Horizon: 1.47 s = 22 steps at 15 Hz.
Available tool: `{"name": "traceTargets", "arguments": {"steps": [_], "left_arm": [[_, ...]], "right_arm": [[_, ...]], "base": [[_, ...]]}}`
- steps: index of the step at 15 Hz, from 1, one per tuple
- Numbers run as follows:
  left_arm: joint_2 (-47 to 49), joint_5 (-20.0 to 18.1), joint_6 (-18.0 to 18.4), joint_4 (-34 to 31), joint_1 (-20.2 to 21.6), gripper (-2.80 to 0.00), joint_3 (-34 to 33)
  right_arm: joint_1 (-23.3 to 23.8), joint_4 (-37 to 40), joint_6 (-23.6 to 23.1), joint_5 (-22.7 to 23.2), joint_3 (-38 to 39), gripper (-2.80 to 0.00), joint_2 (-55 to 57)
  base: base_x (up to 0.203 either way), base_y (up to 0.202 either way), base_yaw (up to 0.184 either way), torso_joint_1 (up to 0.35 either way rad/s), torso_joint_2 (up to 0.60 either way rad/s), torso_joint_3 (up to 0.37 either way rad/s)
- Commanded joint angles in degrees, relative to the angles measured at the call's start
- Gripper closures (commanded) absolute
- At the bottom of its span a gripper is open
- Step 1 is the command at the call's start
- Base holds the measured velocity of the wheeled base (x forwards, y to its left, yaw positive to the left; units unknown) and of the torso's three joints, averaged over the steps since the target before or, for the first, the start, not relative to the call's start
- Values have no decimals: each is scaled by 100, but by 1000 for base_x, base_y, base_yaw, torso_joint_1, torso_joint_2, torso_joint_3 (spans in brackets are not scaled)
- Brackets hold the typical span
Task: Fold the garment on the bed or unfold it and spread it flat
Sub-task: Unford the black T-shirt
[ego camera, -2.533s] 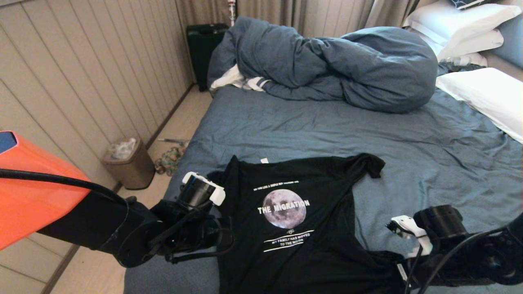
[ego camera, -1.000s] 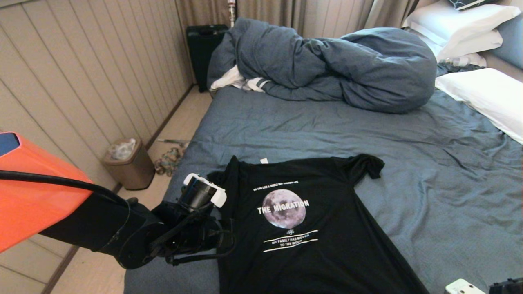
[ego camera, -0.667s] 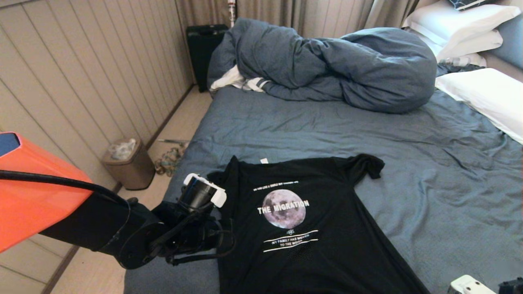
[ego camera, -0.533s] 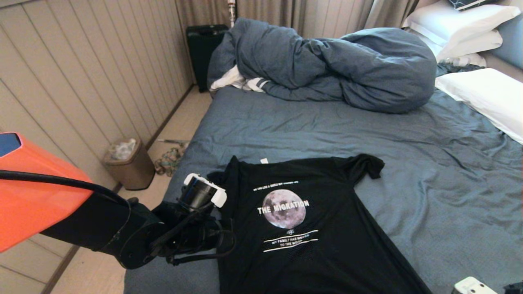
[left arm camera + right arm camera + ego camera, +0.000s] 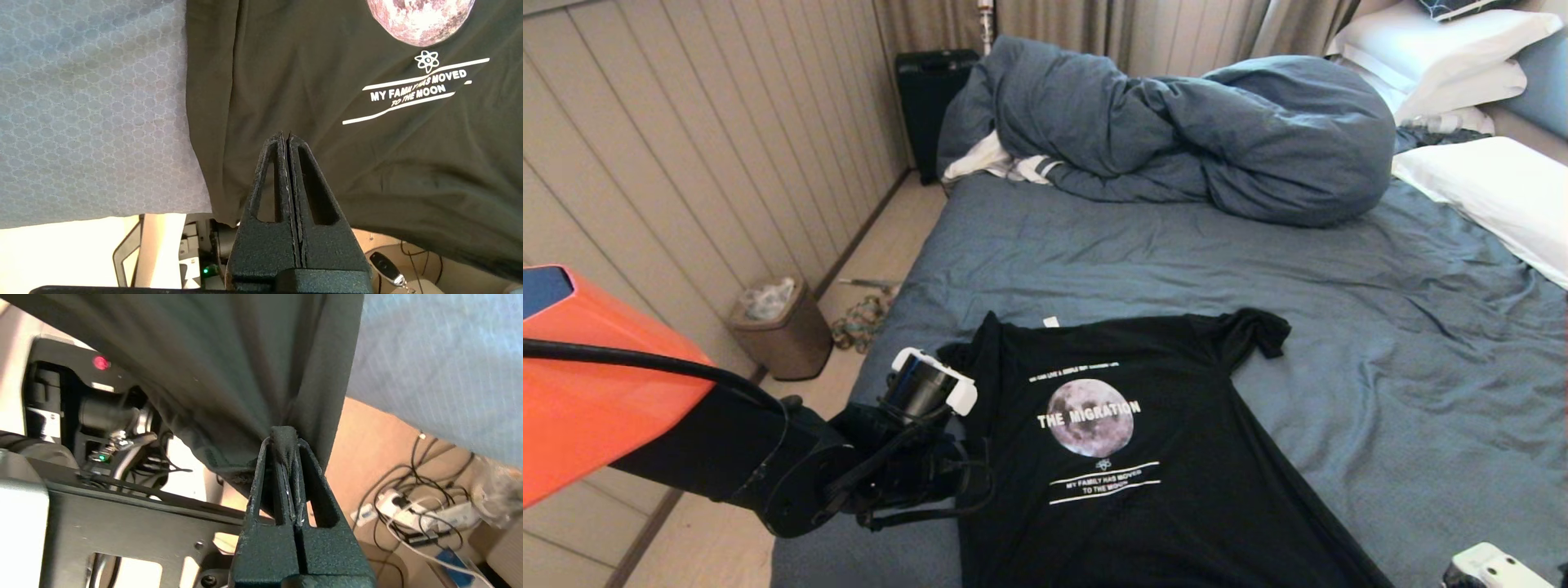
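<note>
A: Black textured plastic, two tapering fingers pressed flat together: that is the left gripper (image 5: pixel 285 136), closed with nothing between its tips, poised over the left side of the garment (image 5: pixel 1127 457).

B: And the right gripper (image 5: pixel 283 437)?

A: Clamped on a bunched fold of the garment's black cloth near its hem. The fabric pulls up into the pinch in tight creases, and the hem hangs off the near edge of the bed (image 5: pixel 1339 278). In the head view only a white corner of that arm shows at the near right edge.

B: What is the cloth like?

A: Thin, matte, softly wrinkled. The shirt lies chest-up on the near part of the bed, collar toward the far side, with a round grey moon, white "THE MIGRATION" lettering and a small white neck label (image 5: pixel 1051 321). Its right sleeve is crumpled at the shoulder; the left sleeve is tucked in a fold by the left arm.

B: The bedding?

A: A blue-grey sheet, creased, with a fine honeycomb weave seen up close. A bunched duvet (image 5: pixel 1176 131) sits at the far side, white pillows (image 5: pixel 1486 188) at the far right.

B: The left arm's pose?

A: It reaches in from the near left, wrist bent down over the shirt's left edge.
</note>
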State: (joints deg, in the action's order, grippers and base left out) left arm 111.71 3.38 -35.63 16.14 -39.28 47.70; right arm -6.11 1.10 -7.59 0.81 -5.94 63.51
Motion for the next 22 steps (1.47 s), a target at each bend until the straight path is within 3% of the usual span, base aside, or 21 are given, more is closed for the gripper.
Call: {"name": "traceTargets", "arguments": {"steps": [1,4,6,11,15,16,18,20,22], "left_arm": [[-1,5,-23,12,-1,0,-7],[-9,5,-31,12,-18,0,-15],[-9,5,-31,12,-45,0,-31],[-9,5,-31,12,-45,0,-15],[11,5,-31,12,-45,0,-3],[17,14,-31,14,-37,0,11],[8,86,91,12,-36,0,36],[99,305,638,11,-6,0,418],[223,403,846,-81,5,0,909]], "right_arm": [[-13,1,-5,16,-30,0,-32],[-4,31,-5,-1,-13,0,-41],[-40,24,-49,-10,22,-280,-111],[-15,8,-29,5,-71,-280,-129],[-14,8,56,99,-1214,-280,131],[-14,-10,195,165,-1723,0,483],[-35,-44,556,308,-2676,0,1353],[-119,-175,904,657,-3450,0,2069],[-161,-1092,1621,1096,-3544,0,2439]], "base": [[0,0,0,0,0,0],[0,0,0,0,0,0],[0,0,0,0,0,0],[0,0,0,0,0,0],[0,0,0,0,0,0],[0,0,0,0,0,0],[0,0,0,0,0,0],[0,0,0,0,0,0],[0,0,0,0,0,0]]}}
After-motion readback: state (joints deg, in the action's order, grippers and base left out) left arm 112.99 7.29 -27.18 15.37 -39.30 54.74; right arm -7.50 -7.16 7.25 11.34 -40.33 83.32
